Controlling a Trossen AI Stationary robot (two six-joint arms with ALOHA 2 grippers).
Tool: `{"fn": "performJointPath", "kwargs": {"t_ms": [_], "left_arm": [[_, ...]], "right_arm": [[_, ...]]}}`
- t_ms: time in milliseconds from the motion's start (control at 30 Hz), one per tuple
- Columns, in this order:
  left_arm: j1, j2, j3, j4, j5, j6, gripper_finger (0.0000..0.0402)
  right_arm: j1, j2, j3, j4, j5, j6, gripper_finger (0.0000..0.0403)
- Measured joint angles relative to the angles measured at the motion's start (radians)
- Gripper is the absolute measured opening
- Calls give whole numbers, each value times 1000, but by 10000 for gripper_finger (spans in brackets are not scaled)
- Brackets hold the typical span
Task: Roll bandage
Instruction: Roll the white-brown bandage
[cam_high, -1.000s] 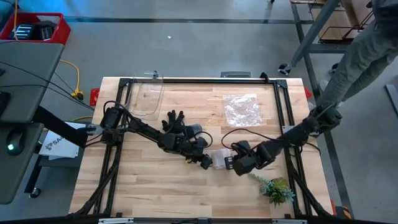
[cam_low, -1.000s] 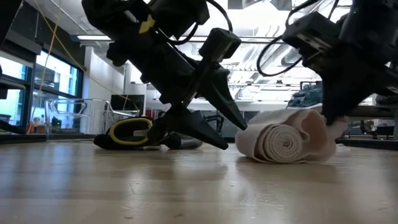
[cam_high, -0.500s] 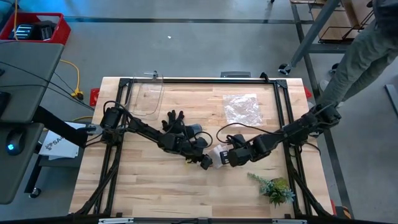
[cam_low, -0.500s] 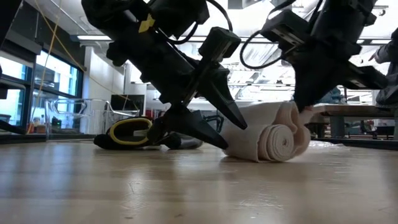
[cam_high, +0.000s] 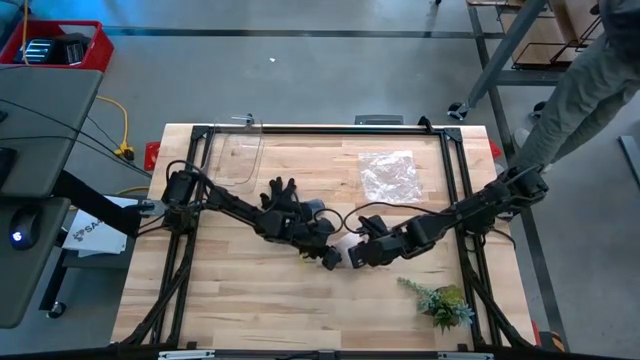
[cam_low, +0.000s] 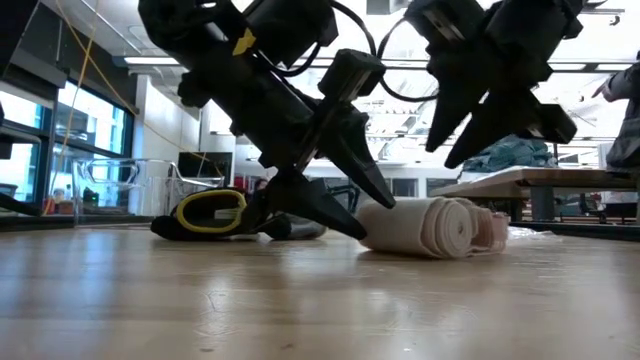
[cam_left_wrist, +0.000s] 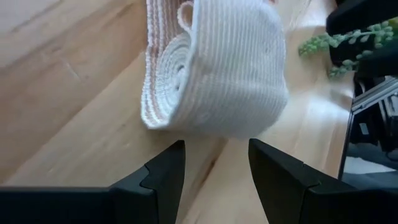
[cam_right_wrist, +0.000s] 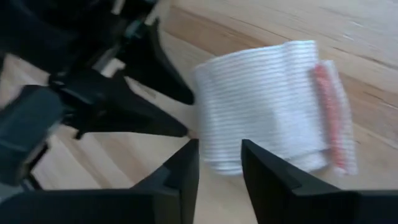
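The bandage (cam_low: 430, 225) is a white gauze roll that lies on its side on the wooden table (cam_high: 250, 310), at mid-table in the high view (cam_high: 345, 244). A pinkish strip (cam_right_wrist: 326, 112) runs along its loose outer end. My left gripper (cam_left_wrist: 214, 165) is open and low at the table. Its fingertips (cam_low: 350, 215) stand right at one end of the roll (cam_left_wrist: 211, 74), which is not between them. My right gripper (cam_low: 462, 135) hangs open above the roll, clear of it, and looks down on it in its wrist view (cam_right_wrist: 217, 165). My left gripper's fingertips (cam_low: 375, 195) stand right against the roll's end (cam_low: 365, 230). I cannot tell whether they touch it. My right gripper touches nothing.
A black-and-yellow glove (cam_high: 280, 195) lies behind my left arm, also in the low view (cam_low: 210, 212). A clear plastic bag (cam_high: 388, 175) and a clear container (cam_high: 238, 155) sit at the far side. A green sprig (cam_high: 440, 303) lies near right. A person (cam_high: 580, 90) stands beyond the far right corner.
My right gripper has carried the roll toward the table's left, up to my left gripper, while turning about its own axis. It has then opened, let go and risen. The roll, held by its outer wrap before, still lies on the table.
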Motion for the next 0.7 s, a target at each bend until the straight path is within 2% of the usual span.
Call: {"fn": "performJointPath", "kwargs": {"t_ms": [200,300,500,600,700], "left_arm": [[23,-1,0,-68,30,46,172],[29,-2,0,-104,73,75,172],[35,-22,-1,-135,152,96,172],[34,-67,-1,-206,156,137,172],[28,-108,-1,-317,102,164,172]], "right_arm": [[0,-11,0,-38,26,-11,125],[-1,-59,0,-169,57,18,125],[-43,-110,0,-411,1,79,125],[-78,-105,-3,-456,-13,54,106],[-114,-90,-3,-425,-43,-37,54]]}}
